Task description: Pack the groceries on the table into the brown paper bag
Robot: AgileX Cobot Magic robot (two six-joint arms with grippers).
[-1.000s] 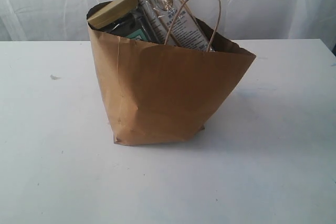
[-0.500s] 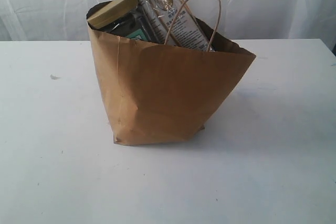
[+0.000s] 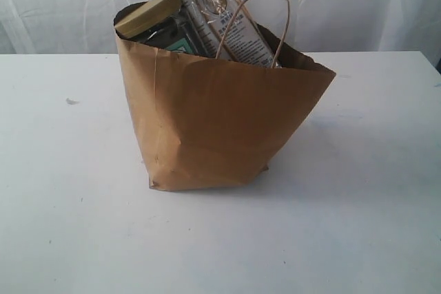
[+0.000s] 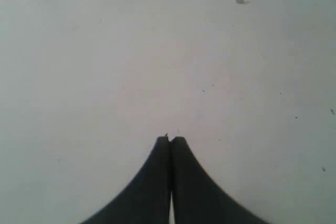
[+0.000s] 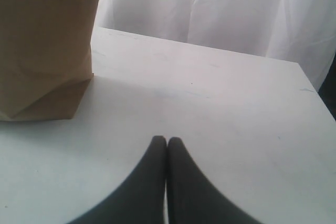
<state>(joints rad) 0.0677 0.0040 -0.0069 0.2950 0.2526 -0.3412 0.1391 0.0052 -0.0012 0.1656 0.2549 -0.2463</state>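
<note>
Two grippers here, and both are pressed tight together. The left gripper [image 4: 170, 140] shows in its wrist view as two dark fingers with the tips touching, hanging over a bare patch of the table [image 4: 105, 51]. A small grey crumb [image 4: 240, 0] lies well apart from it, and a few tiny dark specks are scattered around. The right gripper [image 5: 167, 140] looks much the same, fingers flat against each other above the tabletop, with the brown paper bag [image 5: 44, 45] off to one side of it, near but not touching. In the exterior view the bag stands upright around the middle of the table, mouth open, the front a bit creased, and it flares wider toward the top. The tan-lidded nut jar [image 3: 148, 13] pokes out of the mouth on the left side, tilted, with its lid above the rim. Right beside it the long dark-blue/beige packet [image 3: 231, 25] sticks way up out of the bag, leaning to the left, its top end cut off by the edge of the shot. One twisted paper handle [image 3: 281, 15] loops up in front of the packet. Can't tell what sits deeper down in the bag, the paper hides it. There's a small grey mark [image 3: 71, 101] on the tabletop well left of the bag, and a white curtain [image 3: 365, 5] hangs behind the table.
</note>
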